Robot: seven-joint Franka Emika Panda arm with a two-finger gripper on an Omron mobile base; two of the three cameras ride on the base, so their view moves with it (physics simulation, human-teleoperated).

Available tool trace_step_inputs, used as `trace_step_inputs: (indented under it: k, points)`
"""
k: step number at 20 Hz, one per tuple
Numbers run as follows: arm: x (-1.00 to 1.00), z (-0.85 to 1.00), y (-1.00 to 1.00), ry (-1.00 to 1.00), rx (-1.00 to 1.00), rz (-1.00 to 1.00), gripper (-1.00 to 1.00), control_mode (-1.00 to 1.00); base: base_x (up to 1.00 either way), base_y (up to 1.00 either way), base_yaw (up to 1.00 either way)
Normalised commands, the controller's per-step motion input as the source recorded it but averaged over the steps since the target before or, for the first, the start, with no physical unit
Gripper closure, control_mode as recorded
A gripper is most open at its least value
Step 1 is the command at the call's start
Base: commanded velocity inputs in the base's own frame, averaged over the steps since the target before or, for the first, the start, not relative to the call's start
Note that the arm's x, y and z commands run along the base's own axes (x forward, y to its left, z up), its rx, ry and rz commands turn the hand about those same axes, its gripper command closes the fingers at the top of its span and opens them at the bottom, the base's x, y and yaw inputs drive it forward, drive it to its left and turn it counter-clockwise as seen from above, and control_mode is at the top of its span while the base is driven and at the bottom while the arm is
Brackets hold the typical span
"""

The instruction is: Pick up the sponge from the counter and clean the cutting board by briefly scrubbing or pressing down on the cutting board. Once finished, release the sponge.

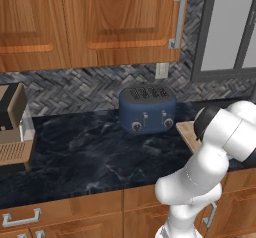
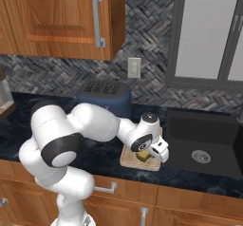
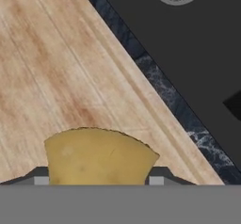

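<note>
Tool [image 2: 144, 156] grasping sponge [image 3: 99, 156] over cutting board [image 3: 61, 68], sink [image 2: 201, 142] beside, toaster [image 1: 147, 107] behind.

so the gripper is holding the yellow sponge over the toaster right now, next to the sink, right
Not over the toaster: the gripper holds the sponge over the cutting board, next to the sink. The hand view shows wood grain under the sponge.

Even, diffuse rendered light, moderately bright; no clear source. Faint sheen on the dark worktop [image 1: 95, 147]. Shadows soft, minimal. Base views low-resolution, slightly soft; hand view grainy, no edge distortion.
</note>
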Motion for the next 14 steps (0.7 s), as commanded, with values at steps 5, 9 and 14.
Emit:
trace_step_inputs:
  k: [5, 9, 14]
  points:
    - [0.06, -0.15, 0.0, 0.0, -0.03, -0.02, 1.0, -1.0, 0.0, 0.0, 0.0]
    - [0.23, -0.07, 0.0, 0.0, -0.02, -0.04, 1.0, -1.0, 0.0, 0.0, 0.0]
    - [0.36, -0.02, 0.0, 0.0, 0.0, -0.05, 1.0, -1.0, 0.0, 0.0, 0.0]
